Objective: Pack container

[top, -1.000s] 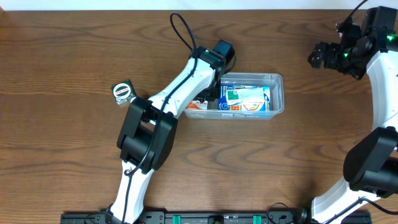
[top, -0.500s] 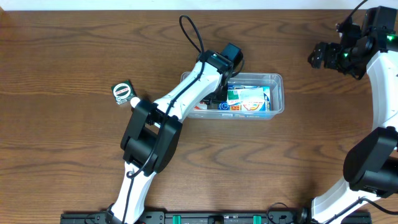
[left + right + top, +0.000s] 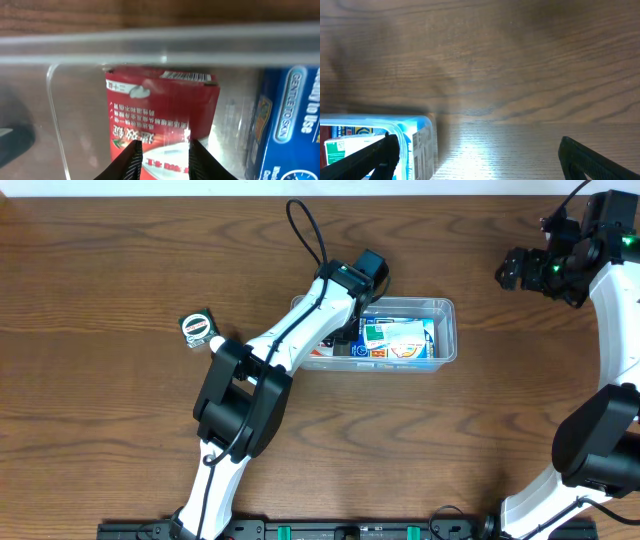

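Note:
The clear plastic container [image 3: 448,330] stands in the middle of the table. Inside it lies a blue-and-white carton [image 3: 400,338], and a red packet [image 3: 318,350] sits at its left end. My left gripper [image 3: 345,338] reaches down into that left end, mostly hidden under its wrist. In the left wrist view the gripper [image 3: 164,160] is partly open over the red packet [image 3: 160,110], just behind the container wall [image 3: 150,47]. My right gripper [image 3: 512,272] hangs open at the far right, holding nothing. Its wrist view shows the gripper [image 3: 477,155] above bare wood, with the container [image 3: 422,145] at lower left.
A small green, white and red packet [image 3: 198,330] lies on the table left of the left arm. The blue carton [image 3: 290,125] fills the container's right side beside the red packet. The table's far edge runs along the top.
The left wrist moved a little to the right, further over the container; in the last half second it has stayed still. The right arm has not moved.

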`<state>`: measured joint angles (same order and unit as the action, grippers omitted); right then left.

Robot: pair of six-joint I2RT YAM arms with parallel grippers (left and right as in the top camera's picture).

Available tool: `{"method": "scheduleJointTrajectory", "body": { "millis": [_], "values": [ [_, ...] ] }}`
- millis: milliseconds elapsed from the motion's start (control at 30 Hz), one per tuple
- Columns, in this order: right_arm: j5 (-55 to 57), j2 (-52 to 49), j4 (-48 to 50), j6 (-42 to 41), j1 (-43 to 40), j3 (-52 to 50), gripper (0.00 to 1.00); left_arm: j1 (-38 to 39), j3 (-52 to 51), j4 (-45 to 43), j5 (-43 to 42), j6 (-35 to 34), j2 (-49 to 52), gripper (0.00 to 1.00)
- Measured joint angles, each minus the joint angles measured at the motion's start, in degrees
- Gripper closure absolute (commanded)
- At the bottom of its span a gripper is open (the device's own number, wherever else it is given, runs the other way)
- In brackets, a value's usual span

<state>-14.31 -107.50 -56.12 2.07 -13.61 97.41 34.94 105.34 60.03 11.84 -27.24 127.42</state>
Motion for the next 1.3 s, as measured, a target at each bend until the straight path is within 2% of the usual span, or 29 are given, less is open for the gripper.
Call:
{"method": "scheduleJointTrajectory", "body": {
  "millis": [867,1300],
  "values": [
    [0.0,0.0,0.0,0.0,0.0,0.0,0.01,0.0,-1.9,-3.3,1.8,-0.8,0.0,0.68],
    [0.0,0.0,0.0,0.0,0.0,0.0,0.01,0.0,-1.9,-5.3,-5.5,-1.5,0.0,0.68]
  ]
}}
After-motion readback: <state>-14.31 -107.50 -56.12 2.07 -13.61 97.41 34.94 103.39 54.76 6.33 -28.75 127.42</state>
